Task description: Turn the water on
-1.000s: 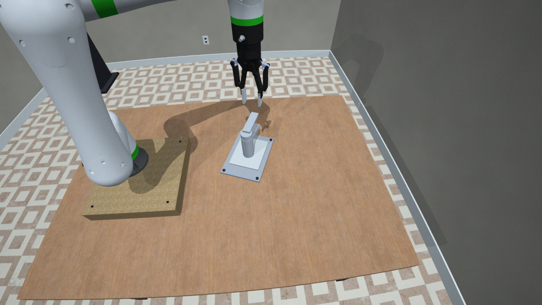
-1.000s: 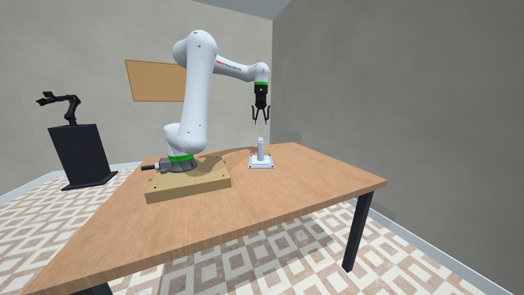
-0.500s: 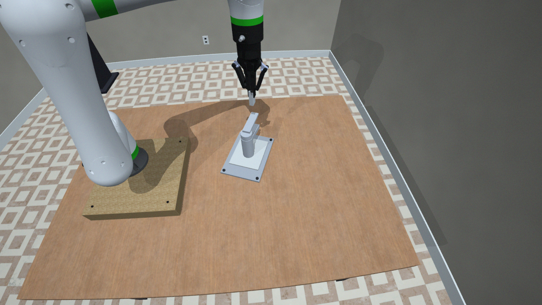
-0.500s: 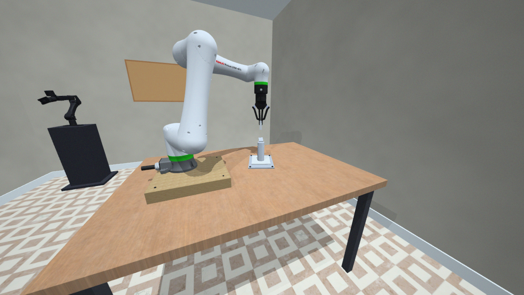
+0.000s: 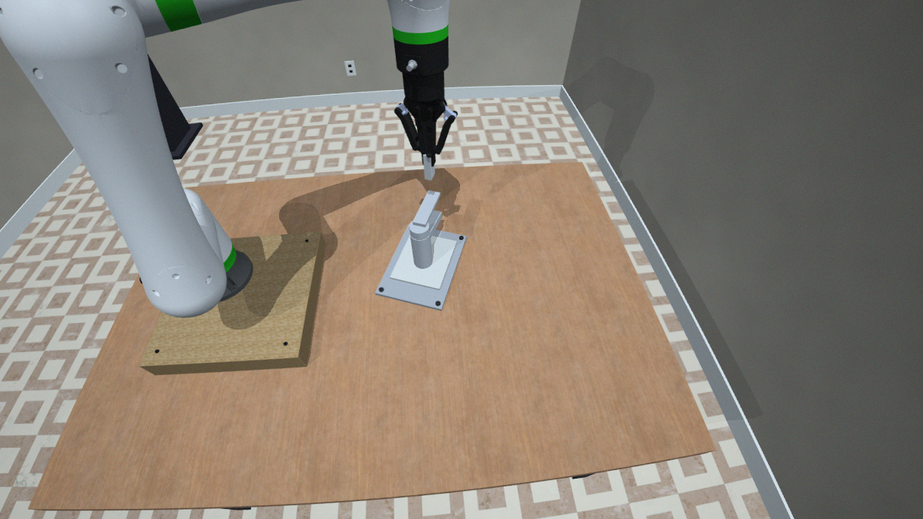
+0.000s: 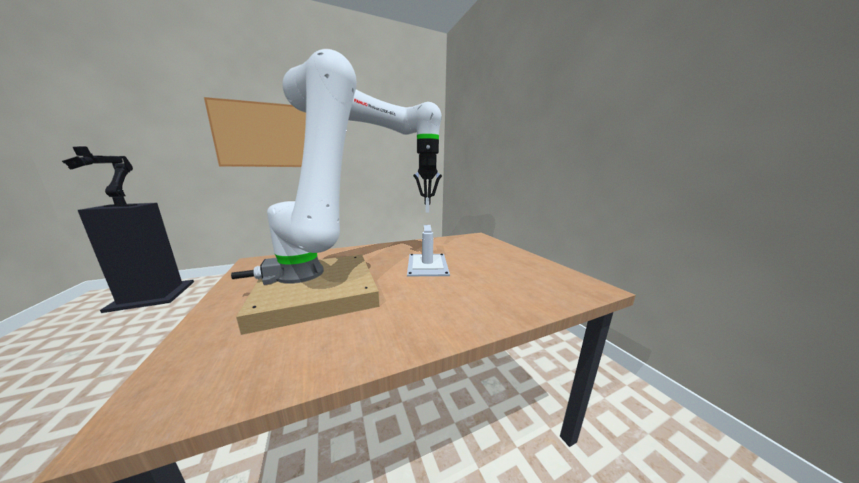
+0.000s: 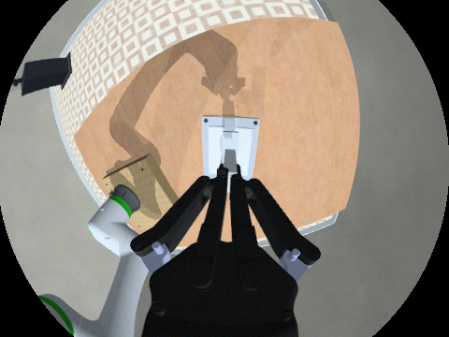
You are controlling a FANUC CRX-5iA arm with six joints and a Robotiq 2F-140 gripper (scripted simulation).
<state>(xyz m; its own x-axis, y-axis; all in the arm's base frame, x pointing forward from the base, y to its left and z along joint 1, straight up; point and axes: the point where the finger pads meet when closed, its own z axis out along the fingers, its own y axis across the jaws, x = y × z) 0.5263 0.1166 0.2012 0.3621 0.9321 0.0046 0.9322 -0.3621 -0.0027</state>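
A grey tap (image 5: 422, 245) (image 6: 427, 246) (image 7: 230, 144) stands upright on a grey base plate (image 5: 399, 290) (image 6: 414, 271) (image 7: 212, 138) on the wooden table (image 5: 516, 335) (image 6: 480, 288). Its flat lever (image 5: 427, 207) (image 6: 427, 229) lies across the top, pointing away toward the table's far edge. My gripper (image 5: 429, 173) (image 6: 427, 208) (image 7: 229, 157) hangs straight above the lever's far end, well clear of it. Its fingers are shut together with nothing between them.
My arm's base sits on a wooden block (image 5: 258, 322) (image 6: 312, 297) left of the tap. A grey wall (image 5: 774, 193) runs along the table's right side. A black pedestal (image 6: 129, 252) with a small arm stands on the floor at the far left.
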